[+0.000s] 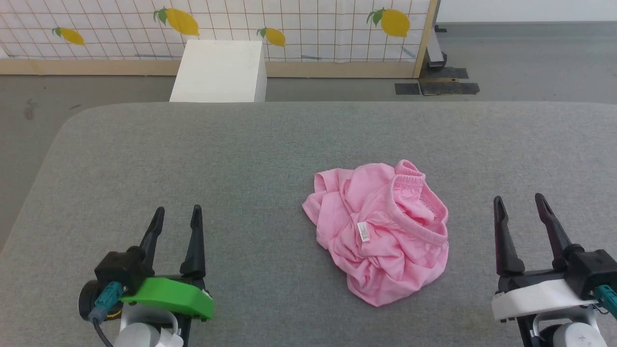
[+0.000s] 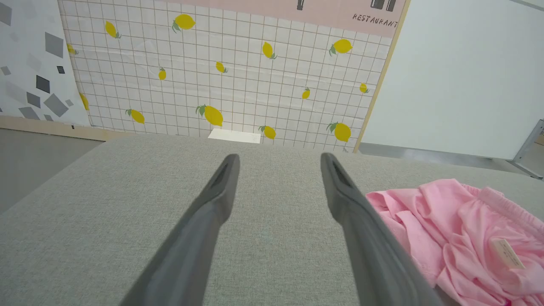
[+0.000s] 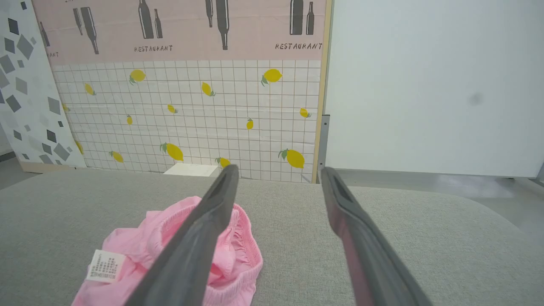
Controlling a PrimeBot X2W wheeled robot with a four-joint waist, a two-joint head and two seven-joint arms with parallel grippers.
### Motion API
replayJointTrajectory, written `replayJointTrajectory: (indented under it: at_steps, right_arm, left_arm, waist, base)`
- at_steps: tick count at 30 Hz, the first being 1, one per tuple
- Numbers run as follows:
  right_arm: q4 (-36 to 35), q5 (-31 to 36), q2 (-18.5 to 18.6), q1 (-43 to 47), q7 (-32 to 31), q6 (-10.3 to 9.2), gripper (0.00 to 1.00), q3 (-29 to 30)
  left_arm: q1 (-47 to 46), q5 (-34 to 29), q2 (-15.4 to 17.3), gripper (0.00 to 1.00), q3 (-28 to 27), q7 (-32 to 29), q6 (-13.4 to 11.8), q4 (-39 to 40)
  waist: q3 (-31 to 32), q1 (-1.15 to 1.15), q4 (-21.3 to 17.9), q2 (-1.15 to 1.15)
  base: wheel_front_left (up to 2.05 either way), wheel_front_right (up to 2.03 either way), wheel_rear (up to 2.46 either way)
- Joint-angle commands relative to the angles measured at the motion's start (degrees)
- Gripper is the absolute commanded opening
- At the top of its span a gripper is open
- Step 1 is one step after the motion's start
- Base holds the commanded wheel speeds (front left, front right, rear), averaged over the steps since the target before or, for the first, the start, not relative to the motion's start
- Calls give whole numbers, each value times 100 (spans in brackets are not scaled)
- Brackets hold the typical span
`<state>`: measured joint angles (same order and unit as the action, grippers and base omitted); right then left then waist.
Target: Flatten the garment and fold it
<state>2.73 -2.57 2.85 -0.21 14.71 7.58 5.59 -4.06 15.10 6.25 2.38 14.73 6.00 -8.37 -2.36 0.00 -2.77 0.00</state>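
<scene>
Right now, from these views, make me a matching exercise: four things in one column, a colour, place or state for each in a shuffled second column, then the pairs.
1. garment
2. left gripper
3. right gripper
4. box

A. open, white housing behind its fingers
B. crumpled pink heap on the table
C. open, green housing behind its fingers
D. standing beyond the table's far edge

Pairs: 1-B, 2-C, 3-A, 4-D

Thin, soft pink cloth garment [image 1: 381, 231] lies crumpled on a matt, coarse-woven grey fabric tabletop [image 1: 241, 159].
</scene>
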Motion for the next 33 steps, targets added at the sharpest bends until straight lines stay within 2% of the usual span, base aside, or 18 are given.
replayJointTrajectory:
  at_steps: [1,33]
  right_arm:
    - [8,13,3,61,29,-9,100,0]
    - [32,-35,3,46,29,-9,100,-33]
  left_arm:
    - [91,-82,-48,100,-37,27,40,4]
    - [-84,-254,-286,100,-149,27,144,-105]
  waist:
    - [4,0,4,0]
    - [28,0,-11,0]
  base:
    - [0,0,0]
    - [0,0,0]
